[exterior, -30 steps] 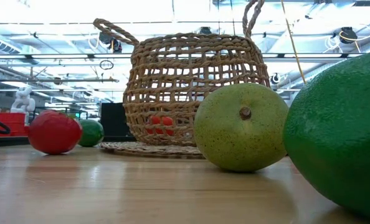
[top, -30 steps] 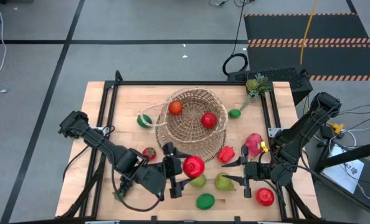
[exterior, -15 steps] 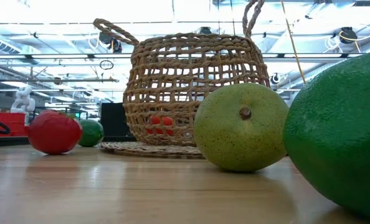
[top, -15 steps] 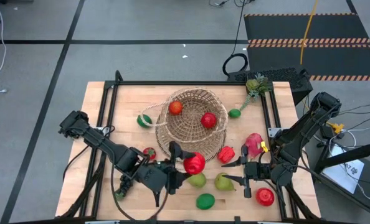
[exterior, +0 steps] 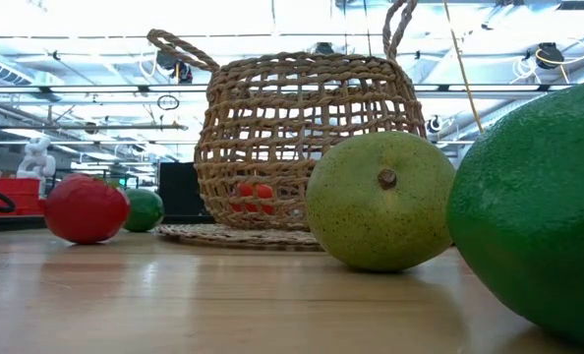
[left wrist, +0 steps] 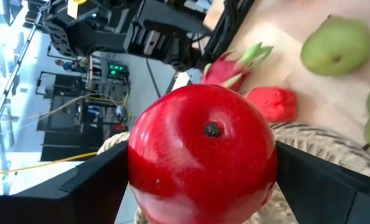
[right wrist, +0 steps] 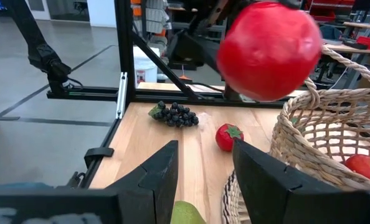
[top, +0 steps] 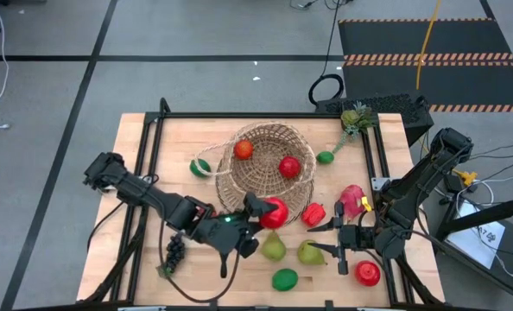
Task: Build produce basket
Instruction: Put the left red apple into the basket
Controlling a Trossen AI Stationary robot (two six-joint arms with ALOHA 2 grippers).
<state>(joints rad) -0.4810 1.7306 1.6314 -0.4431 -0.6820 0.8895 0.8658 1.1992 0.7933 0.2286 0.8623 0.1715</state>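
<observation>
the left gripper [top: 262,215], clamped on a glossy round red fruit [top: 274,212], has swung from beside the green pears to the tan woven wicker basket's [top: 250,187] rim; release comes next. right gripper [top: 336,248] waits, narrow, empty.

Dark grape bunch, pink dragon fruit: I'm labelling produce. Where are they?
Dark grape bunch [right wrist: 175,114]: right wrist view, middle of the cluster.
Pink dragon fruit [top: 351,199]: high view, centre of its pink body.

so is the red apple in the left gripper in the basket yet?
Not yet. The left gripper holds the red apple in the air by the basket rim's near edge; two red fruits already lie inside.
</observation>
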